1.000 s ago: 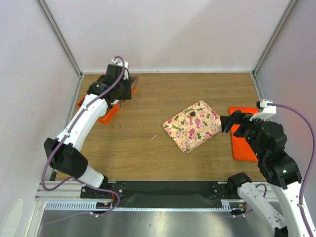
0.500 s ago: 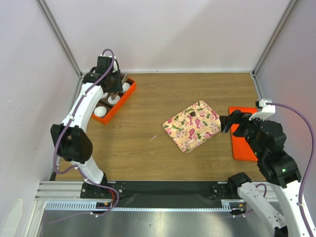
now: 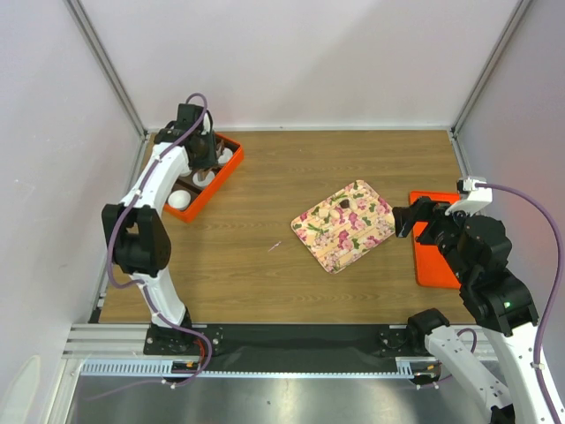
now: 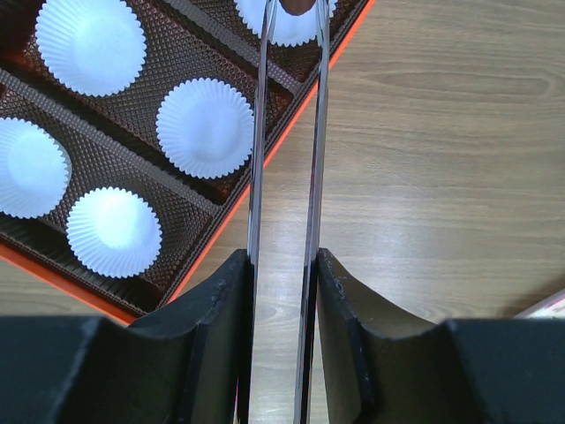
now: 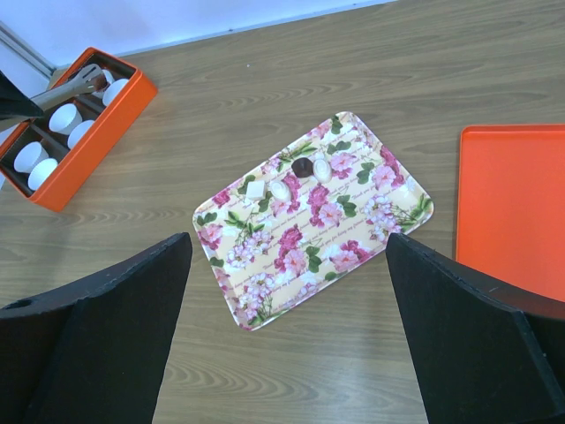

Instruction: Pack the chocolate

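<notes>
Left pincer (image 4: 282, 261) gripping tongs (image 4: 258, 132), arm stretched over orange box (image 3: 214, 192)

Wooden table (image 3: 265, 177): between white walls.
Orange rectangular box (image 3: 216, 187): 10 o'clock, holding white paper cups (image 3: 179, 200).
Left gripper (image 3: 201, 152): above that box.
Pink-flowered rectangular tray (image 3: 344, 225): 3 o'clock, near centre, skewed.
Flat orange tray (image 3: 431, 263): 3 o'clock edge, under right arm (image 3: 481, 256).

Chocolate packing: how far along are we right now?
Done: nothing clearly packed; the four paper cups fully visible in the orange box are empty. In hand: the left end effector grips tongs pinching a chocolate piece at another cup. Left: release it, then fetch the dark chocolate on the floral tray.
</notes>
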`<state>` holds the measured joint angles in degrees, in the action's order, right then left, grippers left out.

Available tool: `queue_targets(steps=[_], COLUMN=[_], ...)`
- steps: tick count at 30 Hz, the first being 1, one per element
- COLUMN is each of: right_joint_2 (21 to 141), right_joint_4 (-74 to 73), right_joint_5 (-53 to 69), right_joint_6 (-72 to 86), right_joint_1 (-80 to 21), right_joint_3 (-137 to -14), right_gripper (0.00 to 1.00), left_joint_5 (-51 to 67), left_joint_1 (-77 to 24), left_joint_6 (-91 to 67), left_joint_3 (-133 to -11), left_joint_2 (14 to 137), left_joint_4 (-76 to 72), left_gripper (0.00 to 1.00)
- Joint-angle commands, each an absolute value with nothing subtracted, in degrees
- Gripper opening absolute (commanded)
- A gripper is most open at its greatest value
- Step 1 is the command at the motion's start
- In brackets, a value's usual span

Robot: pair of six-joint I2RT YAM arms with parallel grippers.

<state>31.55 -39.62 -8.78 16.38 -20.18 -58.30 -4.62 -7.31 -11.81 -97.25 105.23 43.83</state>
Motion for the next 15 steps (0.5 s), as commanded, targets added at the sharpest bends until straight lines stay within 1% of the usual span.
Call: queue_targets(steps=[1,15], right_joint_2=[31.82,32.17], right_joint_4=[-38.94,-38.58], right_joint_5=[-9.67,-9.93], right_joint_6=[15.47,15.47], right_joint_1=[-20.30,-20.30], right_joint_3=[-59.94,-59.94], right_gripper=[1.00,1.00], left_joint_5=[-5.27,-6.06], left_joint_1=[-6.94,-6.86], left_joint_6=[-9.67,-8.61], left_joint_3=[-100.46,-103.71], left_joint_2=[105.73,111.09], left_joint_4=[41.31,41.92], left_gripper=[0.39,0.41])
